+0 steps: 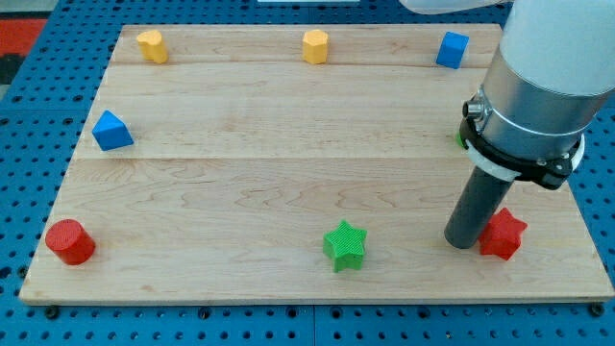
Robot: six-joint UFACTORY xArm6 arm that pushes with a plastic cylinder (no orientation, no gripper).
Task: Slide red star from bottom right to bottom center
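arm: rod only, no end effector, grip state n/a | my tip (462,242) touching red star (504,234) on its left | star at worktop (288,154) bottom right | green star (345,245) bottom center

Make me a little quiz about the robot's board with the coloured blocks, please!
1. True or false: my tip is at the view's left side of the red star, close against it.
2. Which block sits nearest the bottom center of the board?
A. the green star
B. the red cylinder
C. the blue cube
3. Fill in the gap: two ______ blocks stand along the view's top edge.

Key:
1. True. Whether they actually touch is hard to tell.
2. A
3. yellow
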